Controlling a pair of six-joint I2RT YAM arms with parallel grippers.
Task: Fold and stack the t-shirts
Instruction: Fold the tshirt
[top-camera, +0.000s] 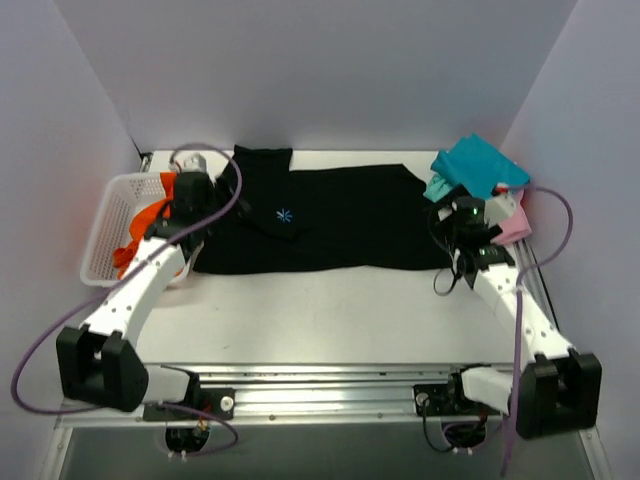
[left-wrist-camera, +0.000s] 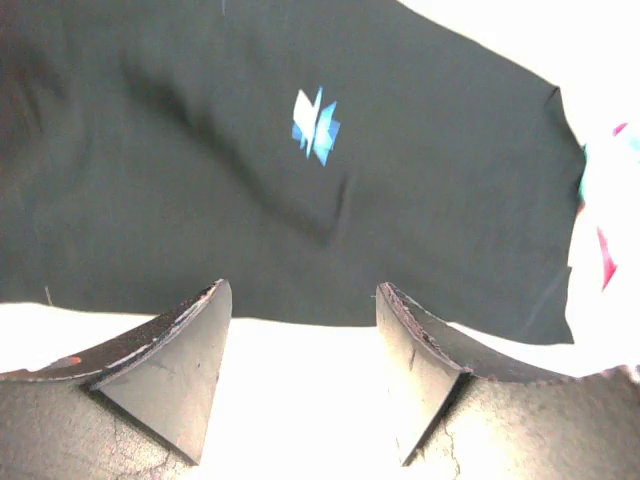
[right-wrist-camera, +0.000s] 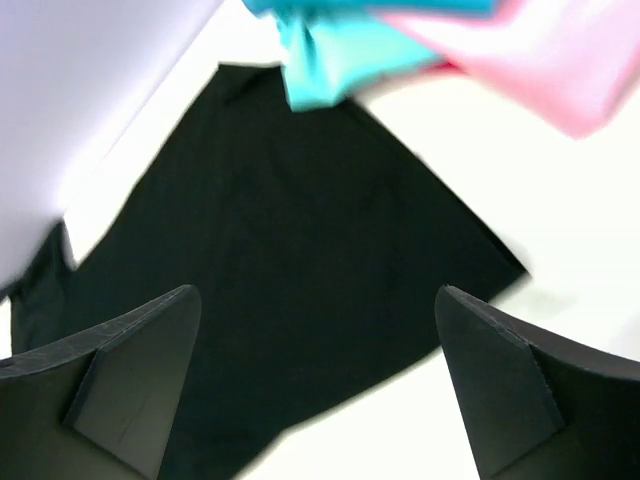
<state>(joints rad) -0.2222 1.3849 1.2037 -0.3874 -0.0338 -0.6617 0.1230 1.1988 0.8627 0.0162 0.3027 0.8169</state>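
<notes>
At 9 o'clock on the worktop (top-camera: 330, 310) the orange t-shirt (top-camera: 145, 222) spills from the white mesh basket (top-camera: 108, 215), the left hand (left-wrist-camera: 303, 340) gapes empty over the flat black t-shirt (top-camera: 340, 225), and the right hand (right-wrist-camera: 315, 350), fingers wide apart, hovers near the teal t-shirt (top-camera: 478, 168) and pink t-shirt (top-camera: 516, 226) at 2 o'clock.

We list four t-shirts.

1. Black t-shirt (top-camera: 330, 225): large, spread flat across the far middle of the table (top-camera: 330, 310), lying lengthwise left to right. One sleeve points toward the back wall at the left. We note a small light-blue starburst mark (top-camera: 285, 215) facing up on its left half.
2. Teal t-shirt (top-camera: 480, 168): bunched at the far right, its edge overlapping the black one's right end.
3. Pink t-shirt (top-camera: 515, 222): crumpled, touching the teal one on its near side.
4. Orange t-shirt (top-camera: 145, 222): crumpled, in the white basket (top-camera: 100, 235) at the left, spilling over its right rim.
</notes>
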